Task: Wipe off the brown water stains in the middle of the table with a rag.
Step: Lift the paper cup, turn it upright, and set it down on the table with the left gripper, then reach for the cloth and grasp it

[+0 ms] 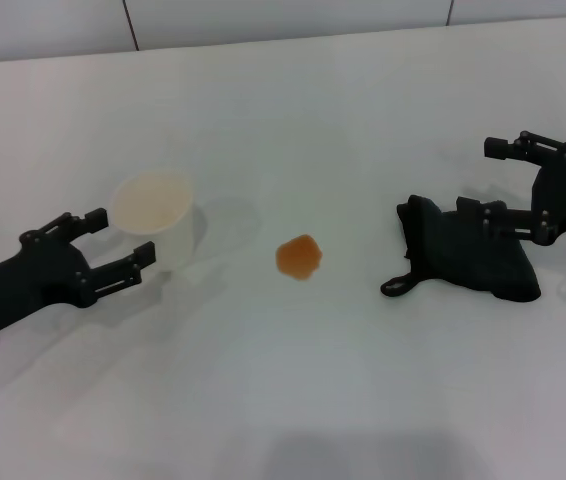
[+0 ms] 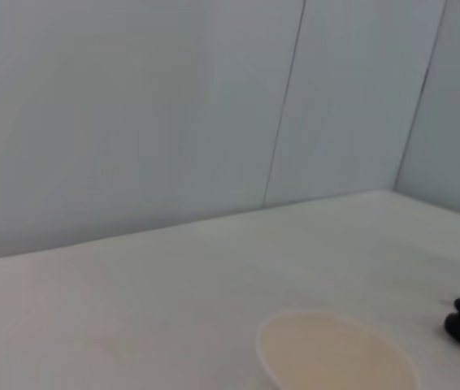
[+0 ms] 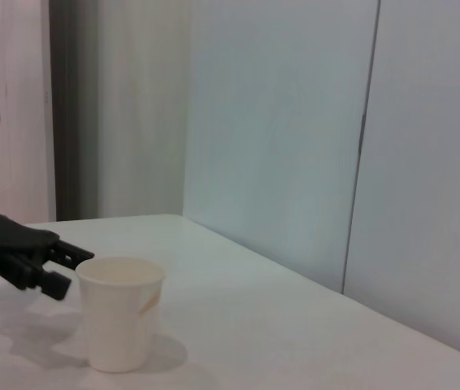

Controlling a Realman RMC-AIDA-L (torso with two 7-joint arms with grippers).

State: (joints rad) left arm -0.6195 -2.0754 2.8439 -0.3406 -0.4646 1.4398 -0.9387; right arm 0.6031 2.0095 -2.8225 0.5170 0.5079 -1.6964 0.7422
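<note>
The brown water stain (image 1: 299, 257) is a small orange-brown blob in the middle of the white table (image 1: 293, 390). To its right lies the black rag (image 1: 471, 255), lumpy, with its loop pointing toward the stain. My right gripper (image 1: 495, 182) hangs open at the rag's far right side. Its lower finger reaches over the cloth and its upper finger stands clear behind it. My left gripper (image 1: 121, 238) is open at the left, beside a white cup and well away from the stain. In the right wrist view the left gripper (image 3: 66, 270) shows open, just short of the cup.
A white paper cup (image 1: 156, 222) stands upright left of the stain, also seen as the cup (image 3: 121, 313) and the cup rim (image 2: 336, 353). A pale wall (image 1: 263, 18) bounds the table's far edge. Bare tabletop lies in front of the stain.
</note>
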